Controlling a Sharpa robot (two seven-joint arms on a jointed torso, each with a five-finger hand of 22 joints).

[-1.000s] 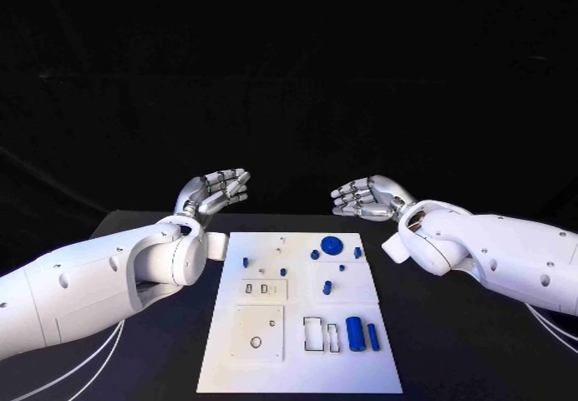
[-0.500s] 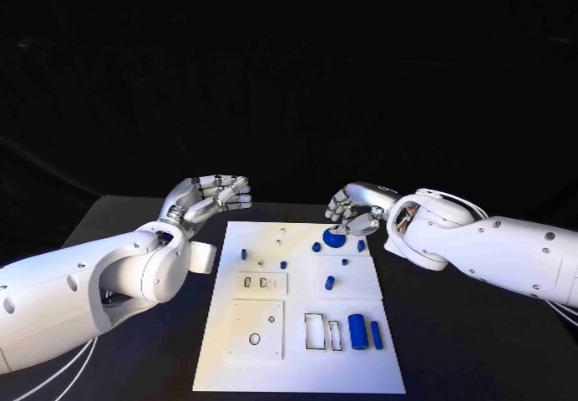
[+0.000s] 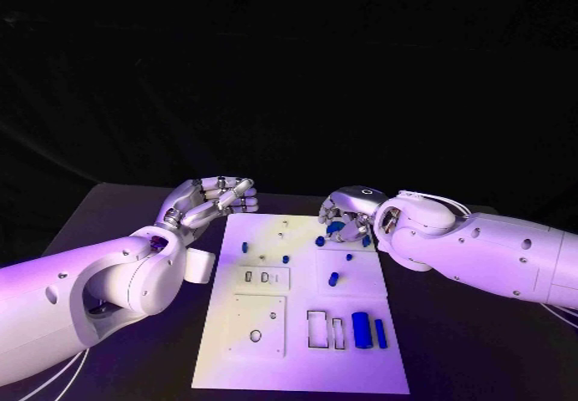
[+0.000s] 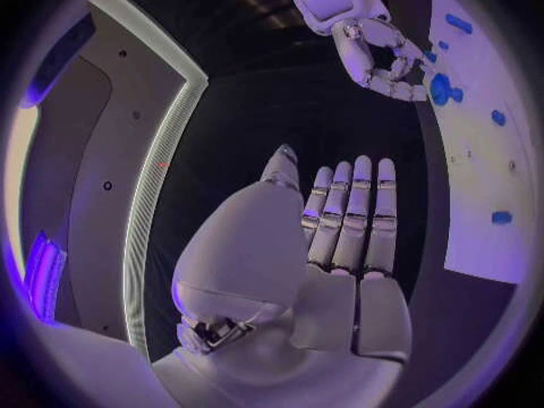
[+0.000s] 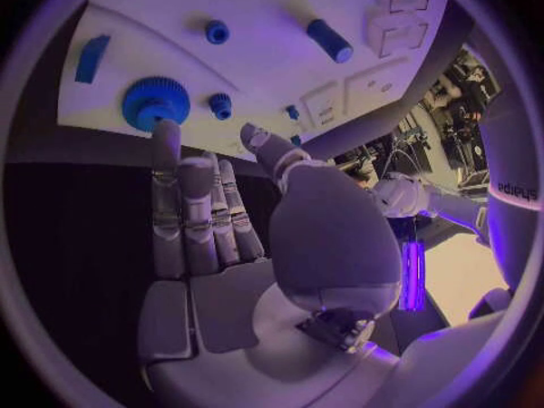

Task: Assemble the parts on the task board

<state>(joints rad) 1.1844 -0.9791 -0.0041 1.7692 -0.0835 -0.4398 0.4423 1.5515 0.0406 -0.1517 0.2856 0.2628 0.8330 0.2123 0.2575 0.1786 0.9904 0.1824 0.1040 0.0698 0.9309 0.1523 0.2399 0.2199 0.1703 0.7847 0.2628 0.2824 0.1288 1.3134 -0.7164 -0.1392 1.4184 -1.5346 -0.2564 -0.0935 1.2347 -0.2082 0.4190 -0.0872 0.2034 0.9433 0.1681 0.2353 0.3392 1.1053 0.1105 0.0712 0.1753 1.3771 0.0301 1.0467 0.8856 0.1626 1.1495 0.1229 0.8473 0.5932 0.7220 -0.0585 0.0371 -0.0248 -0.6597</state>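
Fingers (image 5: 167, 154) at gear (image 5: 155, 102), board's far edge

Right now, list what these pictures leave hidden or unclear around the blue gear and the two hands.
- Blue gear: in the head view the right hand covers most of it.
- Contact: the right wrist view puts a fingertip at the gear's rim; touching or just above, I cannot tell.
- Left hand: holds nothing, fingers extended.
- Small blue pegs on the white board: too small in the head view to tell their shapes.
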